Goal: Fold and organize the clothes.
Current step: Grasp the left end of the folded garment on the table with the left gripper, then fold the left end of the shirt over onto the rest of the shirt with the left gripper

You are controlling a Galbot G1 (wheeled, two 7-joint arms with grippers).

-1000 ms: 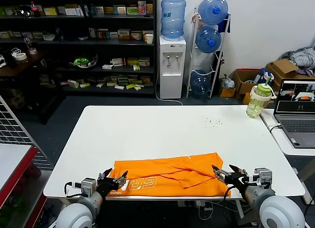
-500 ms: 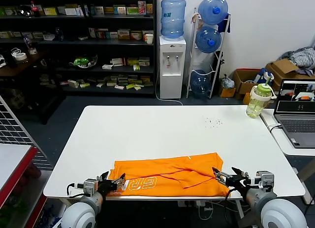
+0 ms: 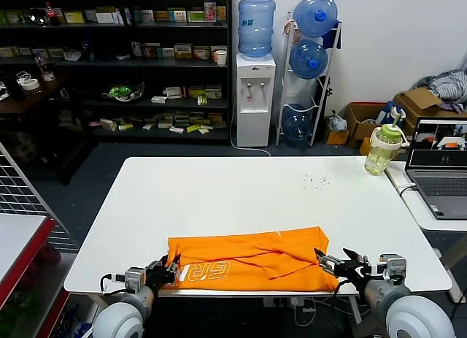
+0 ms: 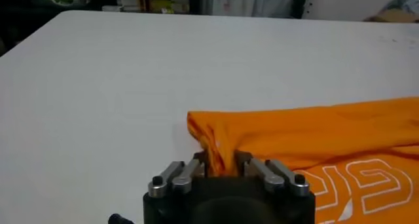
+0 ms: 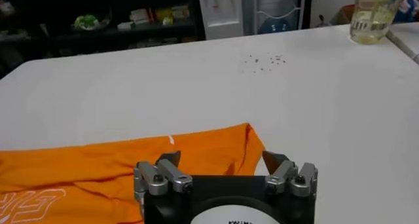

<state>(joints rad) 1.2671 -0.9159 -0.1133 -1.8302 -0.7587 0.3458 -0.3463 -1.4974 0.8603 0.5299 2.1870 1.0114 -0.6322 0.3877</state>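
Note:
The orange T-shirt [image 3: 248,259] lies folded in a long strip along the table's near edge, white lettering facing up at its left. My left gripper [image 3: 169,269] is at the shirt's left end, shut on a bunched fold of orange cloth [image 4: 219,154]. My right gripper [image 3: 332,263] is at the shirt's right end, open, its fingers [image 5: 168,160] straddling the shirt's corner [image 5: 216,154] without pinching it.
The white table [image 3: 241,196] stretches away beyond the shirt, with small dark specks [image 3: 316,181] at the far right. A green-lidded bottle [image 3: 383,148] stands on the white table's far right corner, and a laptop [image 3: 436,163] on the side table at right.
My left gripper has moved down and closed on the shirt's left end. The left edge of the shirt has shifted slightly. The right gripper has opened a little wider.

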